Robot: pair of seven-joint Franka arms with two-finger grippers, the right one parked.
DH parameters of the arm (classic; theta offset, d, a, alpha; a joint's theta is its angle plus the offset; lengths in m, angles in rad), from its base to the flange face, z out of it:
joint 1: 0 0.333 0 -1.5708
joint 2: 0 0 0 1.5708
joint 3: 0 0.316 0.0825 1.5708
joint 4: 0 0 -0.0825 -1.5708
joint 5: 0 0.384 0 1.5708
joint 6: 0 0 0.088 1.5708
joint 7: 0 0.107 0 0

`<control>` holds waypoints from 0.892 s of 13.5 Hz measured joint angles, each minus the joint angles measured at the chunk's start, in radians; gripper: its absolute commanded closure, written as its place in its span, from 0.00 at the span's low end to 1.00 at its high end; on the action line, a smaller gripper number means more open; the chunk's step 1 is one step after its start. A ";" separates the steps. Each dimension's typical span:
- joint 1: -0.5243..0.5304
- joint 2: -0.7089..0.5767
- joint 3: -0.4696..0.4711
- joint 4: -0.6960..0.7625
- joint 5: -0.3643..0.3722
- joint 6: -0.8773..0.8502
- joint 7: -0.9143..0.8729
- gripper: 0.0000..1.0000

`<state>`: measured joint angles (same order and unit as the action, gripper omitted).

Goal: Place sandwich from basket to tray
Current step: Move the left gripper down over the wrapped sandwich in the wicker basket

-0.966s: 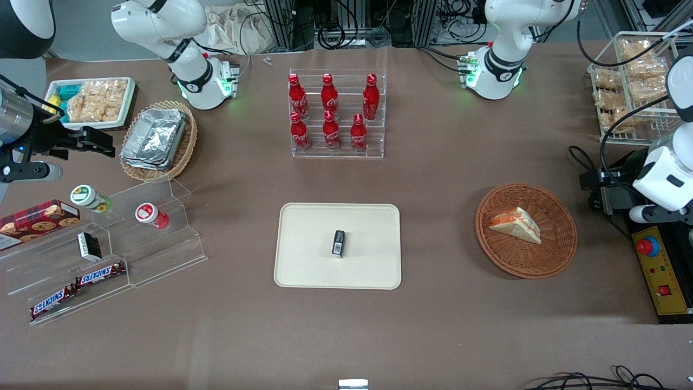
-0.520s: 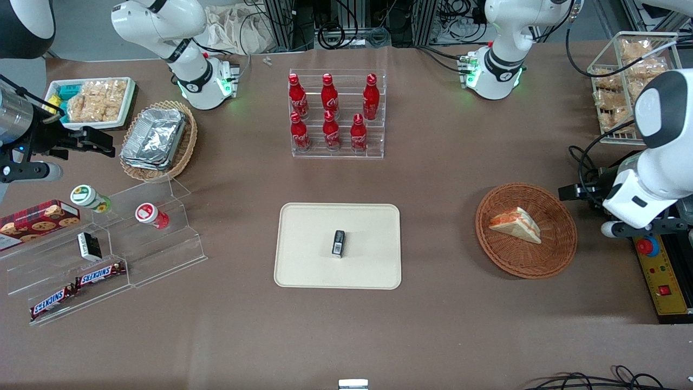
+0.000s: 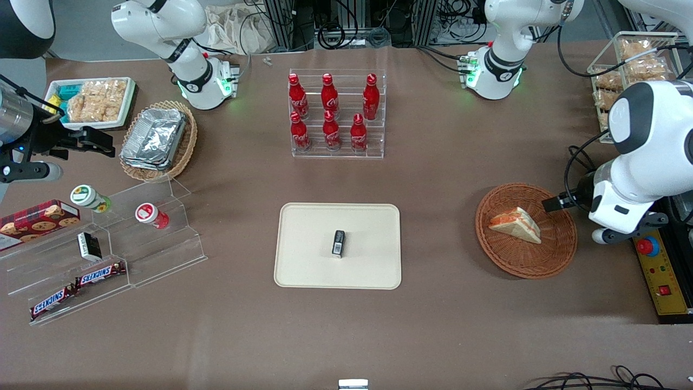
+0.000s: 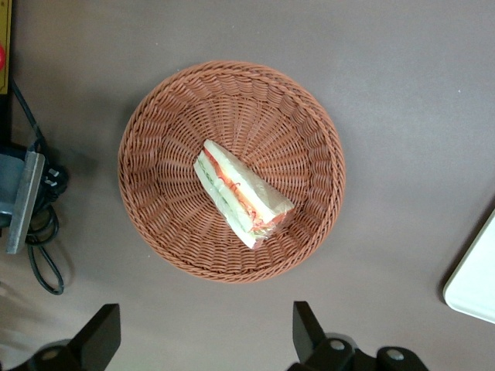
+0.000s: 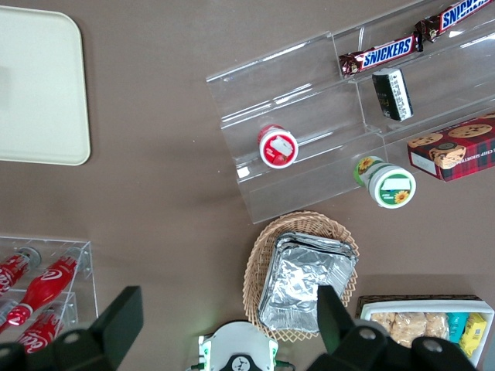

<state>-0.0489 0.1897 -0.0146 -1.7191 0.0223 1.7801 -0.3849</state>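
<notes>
The sandwich, a white wedge with red-orange and green filling, lies in the round reddish-brown wicker basket. The left arm's gripper hovers open above the basket's rim toward the working arm's end of the table, holding nothing. Both black fingers are spread wide, apart from the sandwich. The cream tray lies at mid-table, toward the parked arm's end from the basket, with a small black object on it.
A yellow control box with a red button and cables sit beside the basket. A wire rack of snacks stands farther from the camera. A rack of red bottles stands farther back than the tray.
The left arm has come down and moved a little toward the basket, keeping its gripper near the basket's rim. The sandwich and the tray have not moved.
</notes>
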 measured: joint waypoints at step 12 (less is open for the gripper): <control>0.003 0.036 0.003 -0.210 -0.040 0.303 -0.485 0.04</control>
<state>-0.0456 0.2258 -0.0114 -1.9292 -0.0179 2.0828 -0.8700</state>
